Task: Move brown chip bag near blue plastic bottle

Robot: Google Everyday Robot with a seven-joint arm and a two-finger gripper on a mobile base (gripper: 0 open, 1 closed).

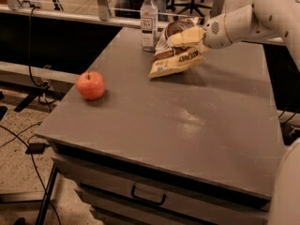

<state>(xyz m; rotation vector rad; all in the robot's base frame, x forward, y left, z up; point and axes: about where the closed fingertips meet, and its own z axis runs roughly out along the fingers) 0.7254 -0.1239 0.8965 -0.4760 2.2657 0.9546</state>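
gripper (183, 36) reaches in from the right at the far end of the table (201, 125), open at the upper part of the brown chip bag (174, 62). bag is tilted, its lower edge at or just above the surface; we cannot tell which. blue plastic bottle (149, 20) stands upright just left of the bag, very near, perhaps touching. apple (91, 85) sits well apart, toward the left edge. we judge the placement nearly done. for a clean release: avoid nudging left into the slim bottle, which should tip easily, then draw off to the right.
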